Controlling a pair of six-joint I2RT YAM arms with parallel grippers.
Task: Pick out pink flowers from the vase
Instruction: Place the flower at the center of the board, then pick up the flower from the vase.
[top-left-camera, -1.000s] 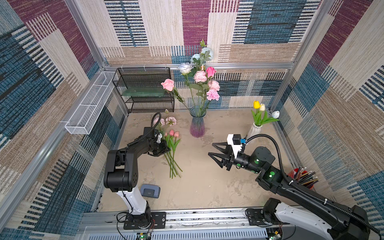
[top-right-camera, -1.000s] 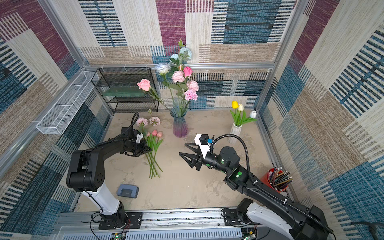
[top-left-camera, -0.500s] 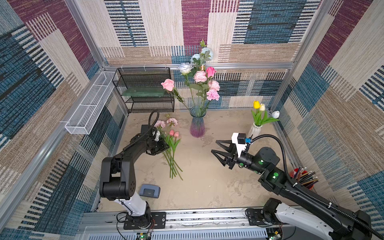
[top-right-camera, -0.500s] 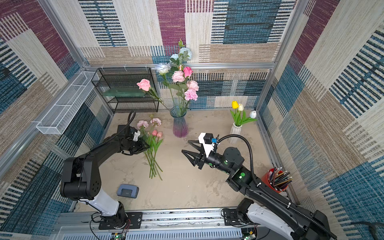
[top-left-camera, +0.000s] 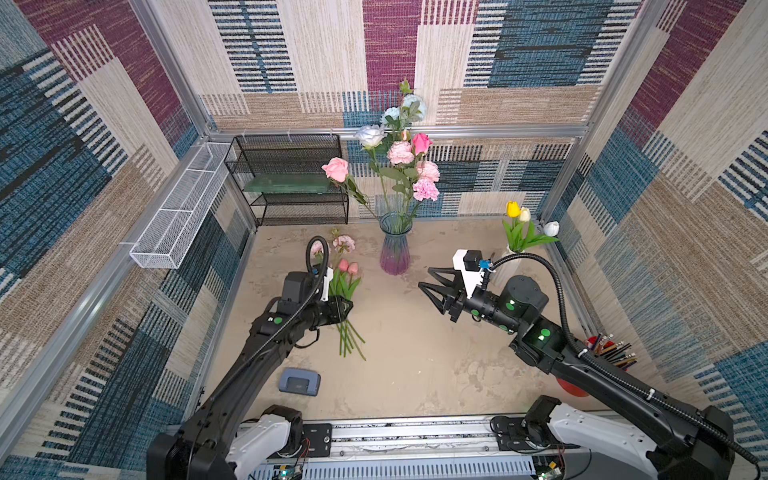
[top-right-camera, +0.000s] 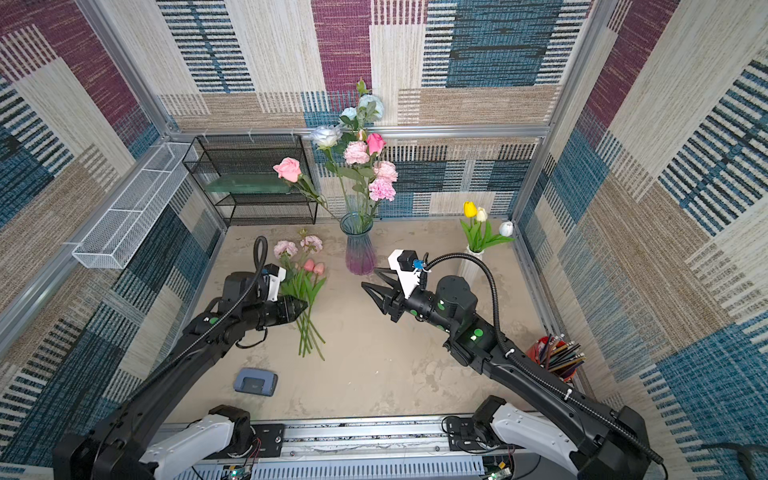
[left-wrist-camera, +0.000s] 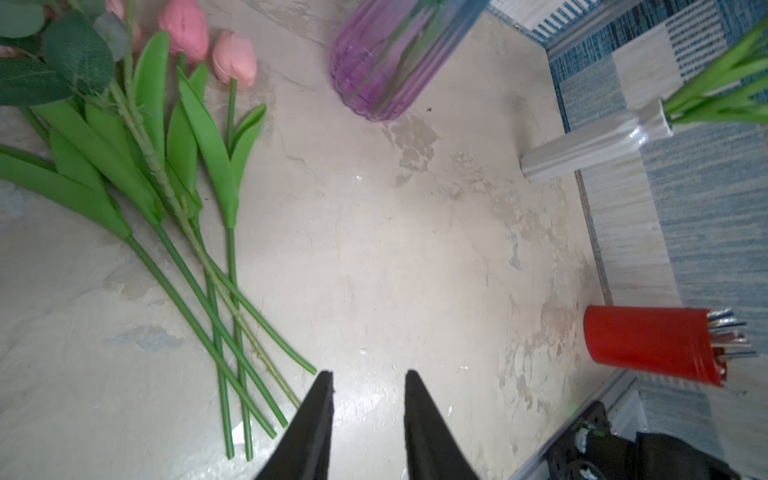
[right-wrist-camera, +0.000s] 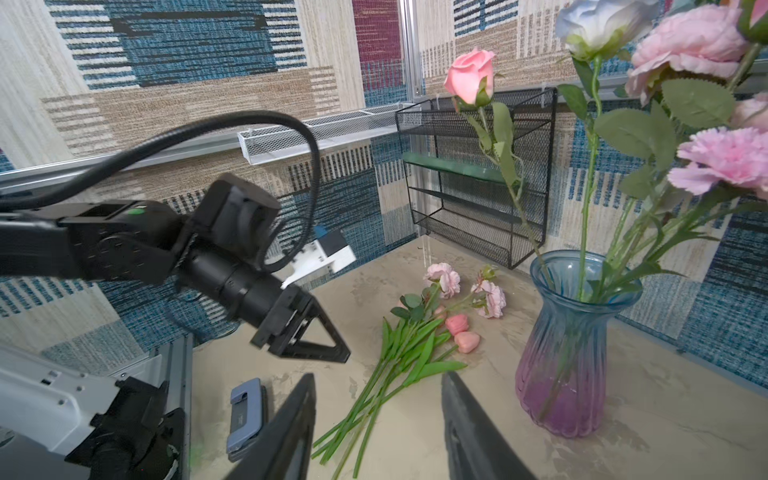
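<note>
Mottled beige tabletop (top-left-camera: 415, 374) holds a pile of picked pink flowers (top-left-camera: 348, 268) beside the left gripper (left-wrist-camera: 368, 374), jaws parted and empty — more pink blooms (top-left-camera: 425, 190) stand in the vase (top-left-camera: 395, 249), and the right gripper (right-wrist-camera: 378, 376), likewise spread and empty, might topple it if a tangled stem drags sideways.

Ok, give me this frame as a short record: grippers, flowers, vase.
left gripper: fingers apart, empty, next to the laid bunch's stems
right gripper: fingers apart, empty
pink flowers on table: one bunch lying flat beside the vase, tulips and ruffled heads
vase: upright, holding pink, white and pale blue blooms
pink flowers in vase: several, not yet picked out
</note>
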